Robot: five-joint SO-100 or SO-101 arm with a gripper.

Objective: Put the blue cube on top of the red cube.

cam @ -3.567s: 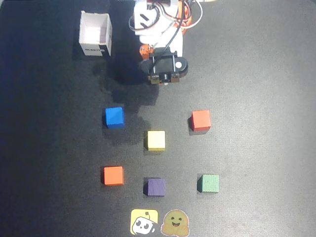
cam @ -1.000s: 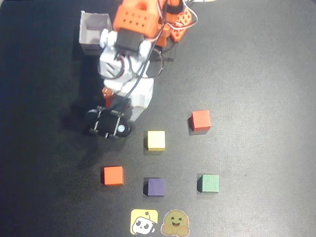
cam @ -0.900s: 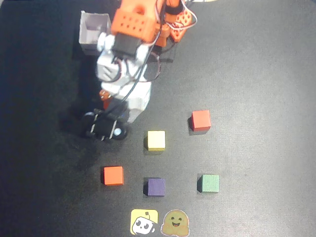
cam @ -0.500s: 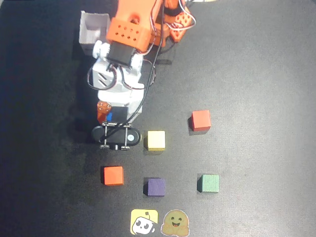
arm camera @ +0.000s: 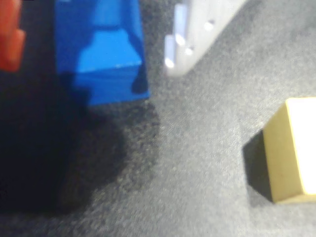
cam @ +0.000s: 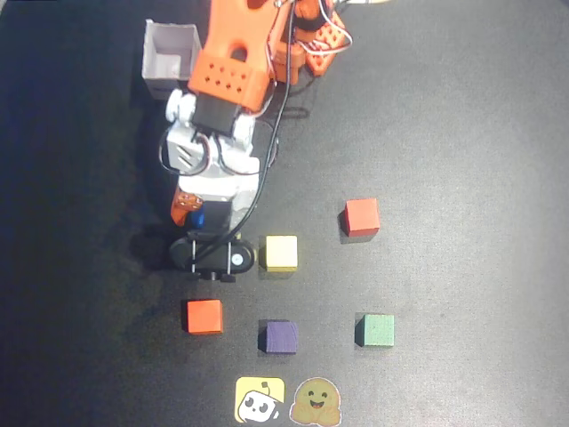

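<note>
The tool [arm camera: 123, 44] straddles the blue cube [arm camera: 98, 49]. In the wrist view the cube sits between an orange finger [arm camera: 10, 34] at the left edge and a white finger [arm camera: 197, 34] to its right. The white finger stands clear of the cube's right face with bare table [arm camera: 197, 163] between them, so the tool reads as released around the cube rather than clenched on it. Whether the orange finger touches the cube is hidden by shadow.

In the overhead view only a sliver of the blue cube [cam: 198, 219] shows beneath the arm, resting on the table just to the left of the yellow cube [cam: 281, 253].

The relation that matters for the coming move: the red cube [cam: 362, 216], the coral 1, lies well to the right of the tool in the overhead view, at about the same height in the picture, with the yellow cube slightly below the straight line between them. The more vivid orange cube [cam: 204, 316] sits below the tool and is not the target. My judgement is that the grasp comes first, then a lift high enough to pass the yellow cube on a rightward carry.
</note>
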